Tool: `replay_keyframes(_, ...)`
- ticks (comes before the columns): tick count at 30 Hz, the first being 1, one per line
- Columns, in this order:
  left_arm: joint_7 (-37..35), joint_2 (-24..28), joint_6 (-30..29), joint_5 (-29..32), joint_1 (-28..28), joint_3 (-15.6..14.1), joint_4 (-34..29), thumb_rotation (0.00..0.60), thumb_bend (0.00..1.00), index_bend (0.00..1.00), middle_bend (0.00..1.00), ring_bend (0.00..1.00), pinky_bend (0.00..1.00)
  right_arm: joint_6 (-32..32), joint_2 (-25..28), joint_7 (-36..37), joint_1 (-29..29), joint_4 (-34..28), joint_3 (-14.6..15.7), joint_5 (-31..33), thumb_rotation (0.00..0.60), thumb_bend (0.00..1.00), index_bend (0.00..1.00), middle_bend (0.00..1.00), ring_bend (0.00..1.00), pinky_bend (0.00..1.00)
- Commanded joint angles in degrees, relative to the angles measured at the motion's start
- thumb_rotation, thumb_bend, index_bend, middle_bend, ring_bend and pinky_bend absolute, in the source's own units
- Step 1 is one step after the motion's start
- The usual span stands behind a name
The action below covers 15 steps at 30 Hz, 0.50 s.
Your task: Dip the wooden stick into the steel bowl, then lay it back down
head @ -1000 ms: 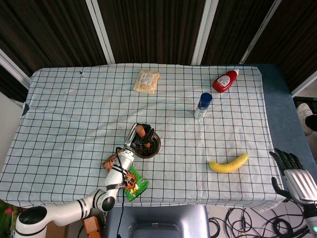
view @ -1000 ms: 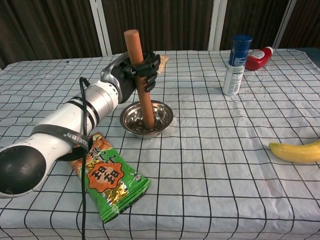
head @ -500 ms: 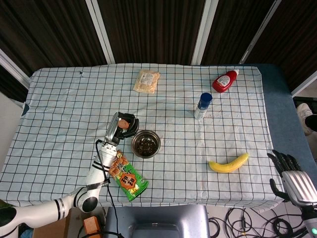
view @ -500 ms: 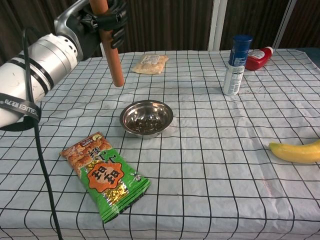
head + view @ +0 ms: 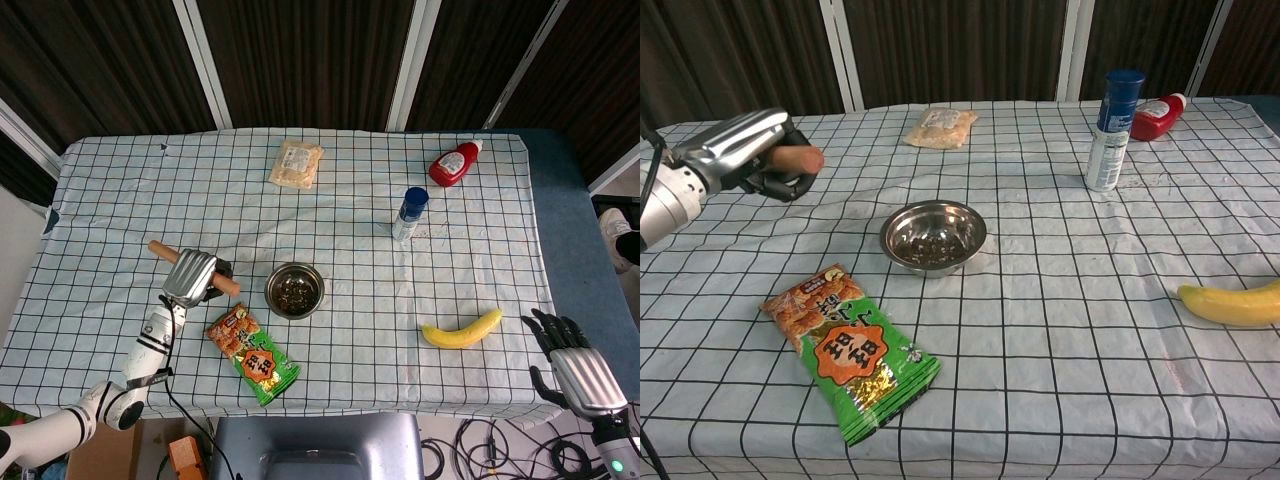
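The left hand (image 5: 192, 277) grips the wooden stick (image 5: 160, 249) around its middle, holding it nearly level, low over the tabletop (image 5: 120, 200) and left of the steel bowl (image 5: 294, 290). Both stick ends poke out past the fingers. The bowl sits apart from the hand, with dark bits inside. Just in front of it, toward the robot, lies a snack bag (image 5: 253, 352). Farther off are a beige packet (image 5: 296, 164), a blue-capped bottle (image 5: 409, 214), a red ketchup bottle (image 5: 455, 163) and a banana (image 5: 461, 329). The right hand (image 5: 572, 366) hangs off the tabletop's right edge, fingers spread, holding nothing.
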State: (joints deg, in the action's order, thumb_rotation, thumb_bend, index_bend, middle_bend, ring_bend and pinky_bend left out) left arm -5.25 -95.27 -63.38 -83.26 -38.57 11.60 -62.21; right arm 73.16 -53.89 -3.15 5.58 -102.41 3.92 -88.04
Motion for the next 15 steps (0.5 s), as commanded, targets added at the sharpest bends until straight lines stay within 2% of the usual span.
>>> replay_keyframes(1, 6.0, -4.0, 1.7, 4.9, 1.3, -0.1, 3.8, 0.600, 0.65, 0.96, 1.00, 0.82, 0.96, 0.0, 0.0, -0.2, 0.0, -0.1, 0.0, 0.1, 0.600, 0.48, 0.00, 0.00, 0.00, 0.00)
replay_keyframes(7, 10.4, -6.8, 4.3, 12.4, 1.5, 2.7, 4.8, 0.600, 0.55, 0.94, 1.00, 0.82, 0.96, 0.3, 0.1, 0.2, -0.1, -0.1, 0.0, 0.2, 0.600, 0.48, 0.00, 0.00, 0.00, 0.00)
replay_keyframes(13, 12.1, -7.2, 6.4, 16.4, 1.3, 4.1, 3.9, 0.600, 0.40, 0.84, 1.00, 0.76, 0.90, 0.5, 0.3, 0.6, -0.1, 0.0, 0.0, 0.0, 0.600, 0.48, 0.00, 0.00, 0.00, 0.00)
replay_keyframes(15, 11.7, -6.4, 7.5, 17.1, 1.5, 4.1, 2.7, 0.600, 0.34, 0.78, 0.99, 0.70, 0.85, 0.5, 0.3, 0.7, -0.1, 0.0, 0.0, 0.1, 0.600, 0.48, 0.00, 0.00, 0.00, 0.00)
